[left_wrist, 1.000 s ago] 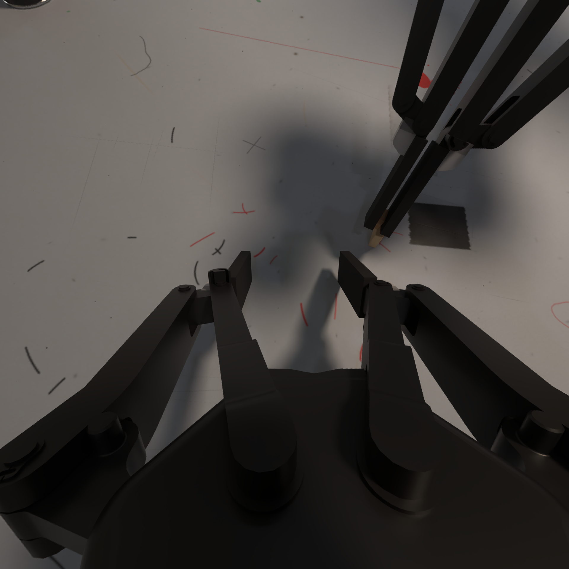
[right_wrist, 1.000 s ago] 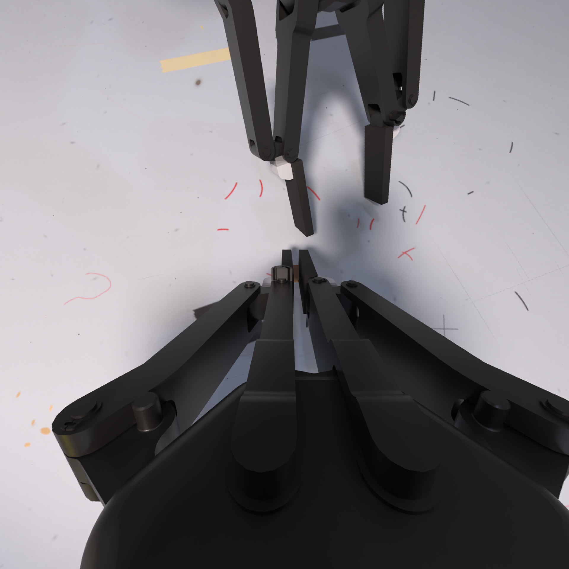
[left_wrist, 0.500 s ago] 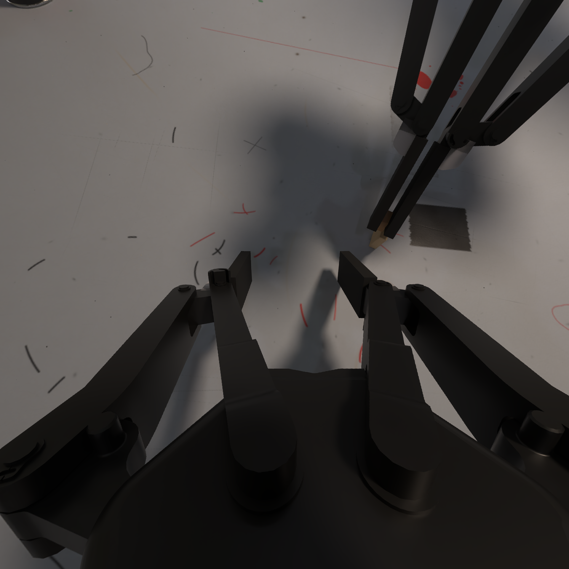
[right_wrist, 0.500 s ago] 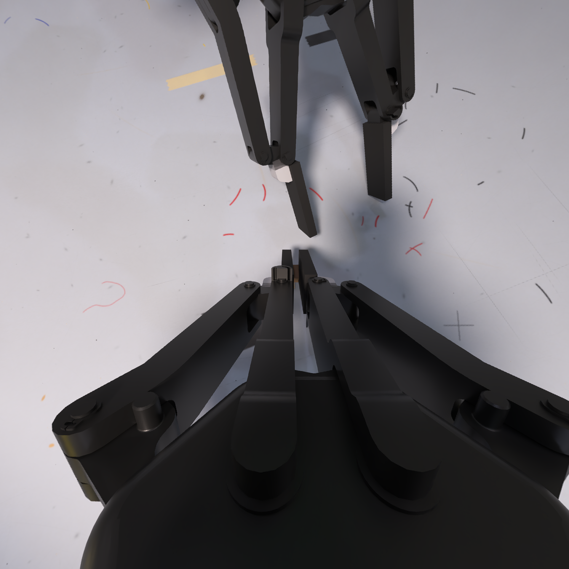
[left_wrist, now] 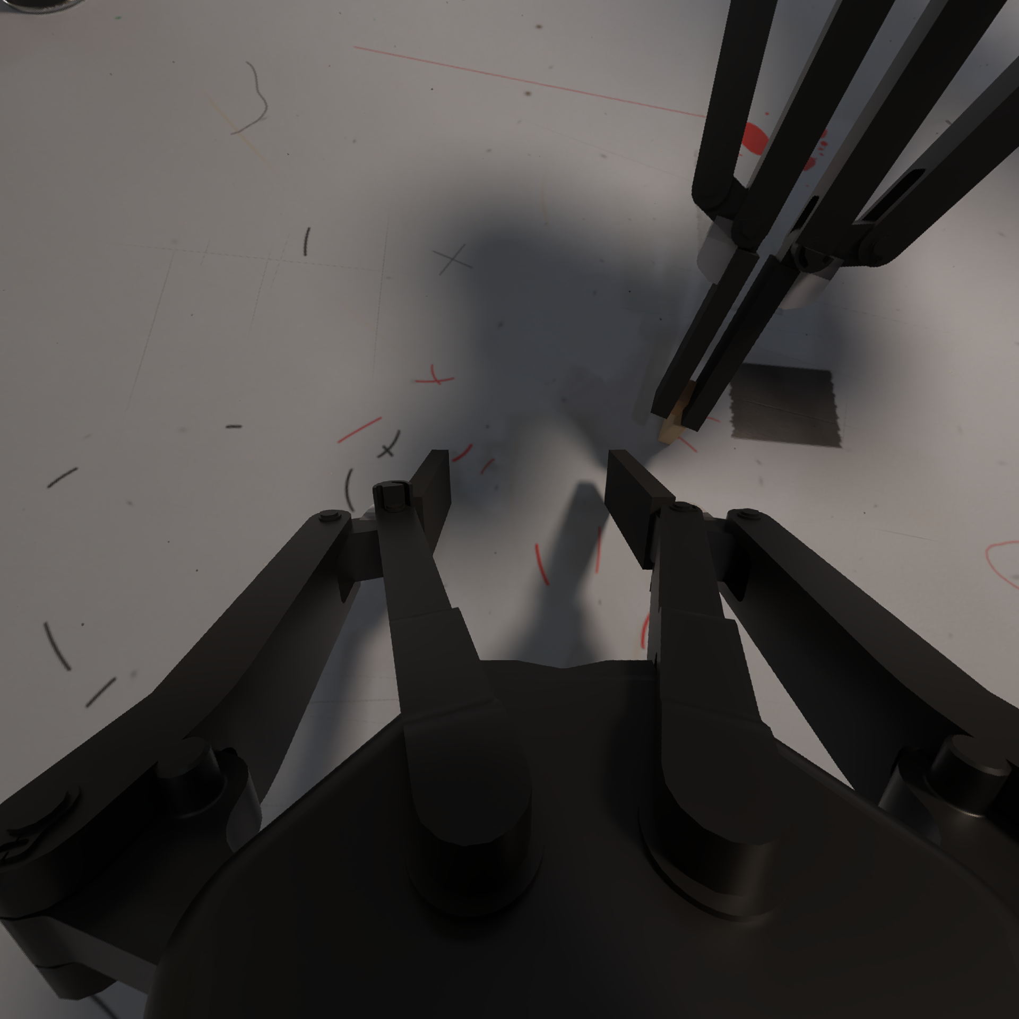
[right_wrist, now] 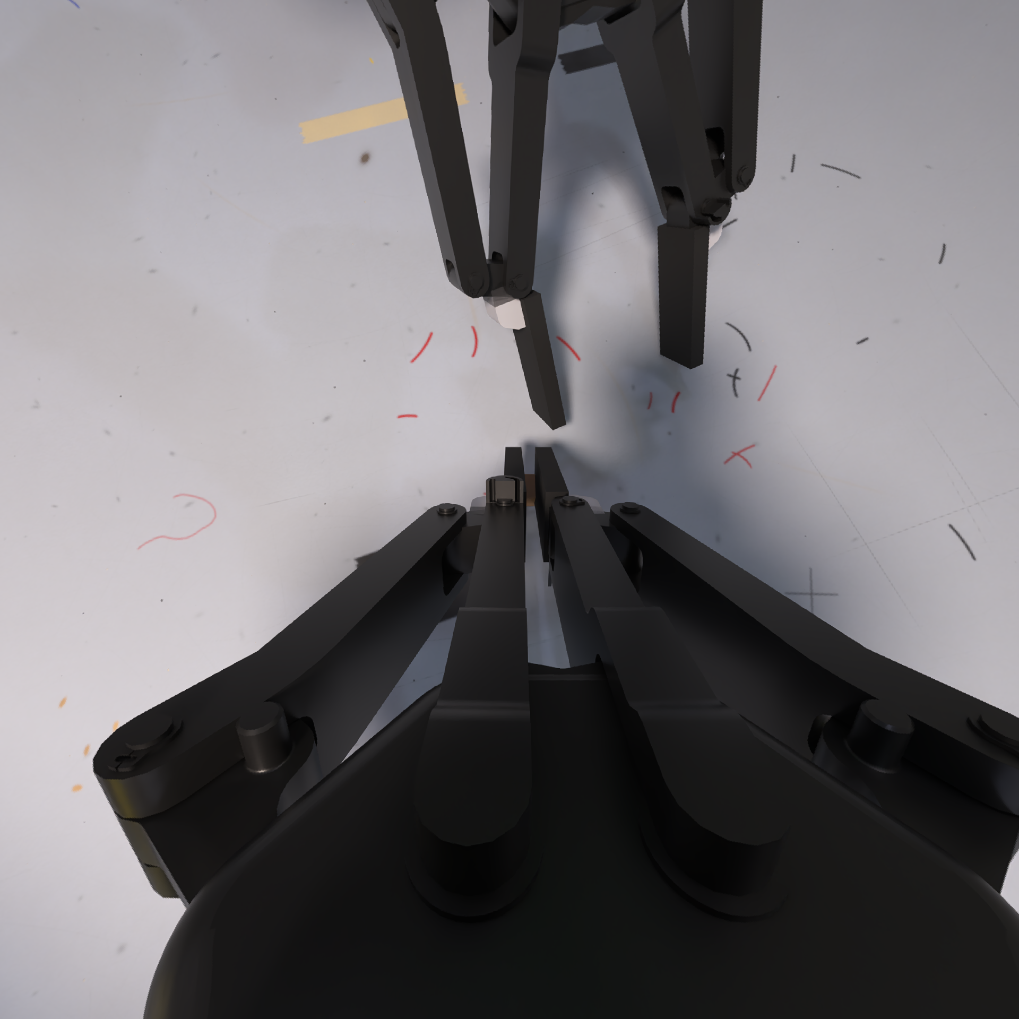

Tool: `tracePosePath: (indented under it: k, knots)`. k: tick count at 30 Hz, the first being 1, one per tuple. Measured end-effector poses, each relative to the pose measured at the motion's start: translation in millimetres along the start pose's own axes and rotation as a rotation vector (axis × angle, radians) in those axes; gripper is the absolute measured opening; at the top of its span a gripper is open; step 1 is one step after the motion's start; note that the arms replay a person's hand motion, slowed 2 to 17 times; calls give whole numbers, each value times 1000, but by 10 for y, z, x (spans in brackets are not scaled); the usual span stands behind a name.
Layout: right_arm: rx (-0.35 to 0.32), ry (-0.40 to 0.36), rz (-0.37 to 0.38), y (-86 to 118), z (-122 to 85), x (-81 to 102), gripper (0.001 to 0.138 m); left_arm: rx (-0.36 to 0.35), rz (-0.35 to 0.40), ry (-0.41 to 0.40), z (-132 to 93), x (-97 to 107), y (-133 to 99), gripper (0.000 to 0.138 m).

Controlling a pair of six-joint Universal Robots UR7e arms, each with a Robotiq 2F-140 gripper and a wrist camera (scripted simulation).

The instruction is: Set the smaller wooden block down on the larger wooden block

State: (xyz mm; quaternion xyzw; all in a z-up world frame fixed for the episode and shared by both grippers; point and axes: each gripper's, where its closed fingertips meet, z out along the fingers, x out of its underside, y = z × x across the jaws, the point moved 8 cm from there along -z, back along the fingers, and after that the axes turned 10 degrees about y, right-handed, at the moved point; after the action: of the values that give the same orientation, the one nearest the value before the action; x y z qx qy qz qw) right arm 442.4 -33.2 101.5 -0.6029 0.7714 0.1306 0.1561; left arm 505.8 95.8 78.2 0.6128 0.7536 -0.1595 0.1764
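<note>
The smaller wooden block (left_wrist: 674, 425) is a pale sliver pinched between the fingertips of my right gripper (left_wrist: 682, 414), at the right of the left wrist view, just over the white table. I cannot tell whether it touches the table. In the right wrist view my right gripper (right_wrist: 528, 455) is shut and only a thin strip of the block (right_wrist: 529, 488) shows between the fingers. My left gripper (left_wrist: 526, 468) is open and empty, low over the table, and faces the right gripper (right_wrist: 617, 389) at close range. The larger wooden block is not in view.
A dark square patch of tape (left_wrist: 783, 411) lies on the table just right of the held block. A beige tape strip (right_wrist: 380, 116) lies farther off behind the left gripper. Pen marks and red strokes cover the table (left_wrist: 220, 331).
The right wrist view has shifted slightly, with the table marks drifting a little to the right; the block stays in the right gripper. The left gripper has not moved.
</note>
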Motion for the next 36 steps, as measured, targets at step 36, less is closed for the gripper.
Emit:
tracePosePath:
  k: [36]
  knots:
    - [20, -29, -120, 25, 6, -7, 7, 5, 42, -14, -22, 19, 2, 75]
